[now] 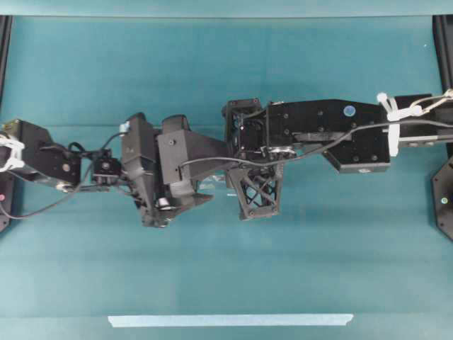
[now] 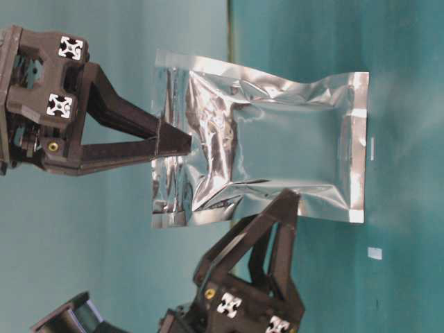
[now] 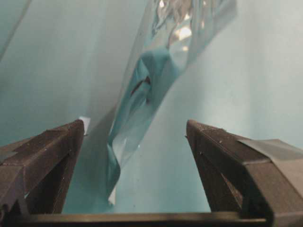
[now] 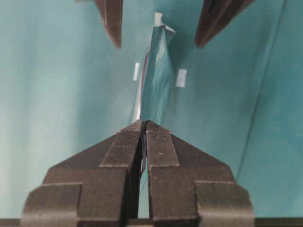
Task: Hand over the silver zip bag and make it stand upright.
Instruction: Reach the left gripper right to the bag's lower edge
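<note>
Item: silver zip bag [image 2: 267, 149], crinkled foil pouch, held aloft over the teal table [image 1: 71, 269], pinched along one sealed edge by the right gripper [image 4: 143, 127], jaws clamped tight on the foil. Left gripper [image 3: 135, 137] spread wide and holding nothing, its fingers [image 4: 111, 21] at 11 and 1 o'clock of the bag's far edge in the right wrist view (straddling, not touching). Risk, judged: the limp foil curves between the open fingers; a closing bite may catch only a corner, and the bag would twist or drop once released.

Teal table [image 1: 85, 248] with a pale tape strip [image 1: 230, 320].
</note>
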You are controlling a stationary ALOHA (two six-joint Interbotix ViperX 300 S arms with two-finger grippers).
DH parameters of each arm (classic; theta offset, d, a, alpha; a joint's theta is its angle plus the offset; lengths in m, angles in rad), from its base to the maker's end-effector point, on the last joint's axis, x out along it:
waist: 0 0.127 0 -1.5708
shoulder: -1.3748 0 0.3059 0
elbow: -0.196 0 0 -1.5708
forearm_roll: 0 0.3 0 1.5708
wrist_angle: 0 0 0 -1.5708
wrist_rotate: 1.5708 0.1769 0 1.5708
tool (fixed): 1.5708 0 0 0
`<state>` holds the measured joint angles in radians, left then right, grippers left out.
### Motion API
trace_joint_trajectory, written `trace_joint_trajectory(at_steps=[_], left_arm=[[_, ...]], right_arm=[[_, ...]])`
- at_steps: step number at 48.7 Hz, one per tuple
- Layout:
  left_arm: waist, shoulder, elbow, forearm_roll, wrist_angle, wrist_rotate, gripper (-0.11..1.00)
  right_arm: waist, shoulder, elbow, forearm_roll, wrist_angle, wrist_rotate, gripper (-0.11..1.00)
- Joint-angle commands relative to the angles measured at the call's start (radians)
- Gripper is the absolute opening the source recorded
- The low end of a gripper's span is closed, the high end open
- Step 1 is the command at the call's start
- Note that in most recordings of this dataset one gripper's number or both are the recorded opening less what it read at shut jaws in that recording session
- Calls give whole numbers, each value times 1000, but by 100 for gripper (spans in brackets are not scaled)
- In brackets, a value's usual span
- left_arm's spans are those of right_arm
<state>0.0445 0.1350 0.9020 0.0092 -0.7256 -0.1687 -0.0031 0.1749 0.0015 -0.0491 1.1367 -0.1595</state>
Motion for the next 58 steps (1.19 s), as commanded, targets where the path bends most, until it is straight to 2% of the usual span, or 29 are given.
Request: trace_joint_trajectory(at_steps=[1,12,23,58], left_arm=[[0,8,-18,0,-11,-2,94],[-2,37,-40,0,-17,-12,94],[0,112,-52,0,-118,-58,94],[-11,167,-130,0,-118,-91,93]], right_arm=[[5,-11,-9,-2,-2,-12,2],[6,-11,-9,-2,-5,-12,2],[6,-11,-9,-2,-5,-8,2],[6,-11,-3,-2,-5,-2,2]])
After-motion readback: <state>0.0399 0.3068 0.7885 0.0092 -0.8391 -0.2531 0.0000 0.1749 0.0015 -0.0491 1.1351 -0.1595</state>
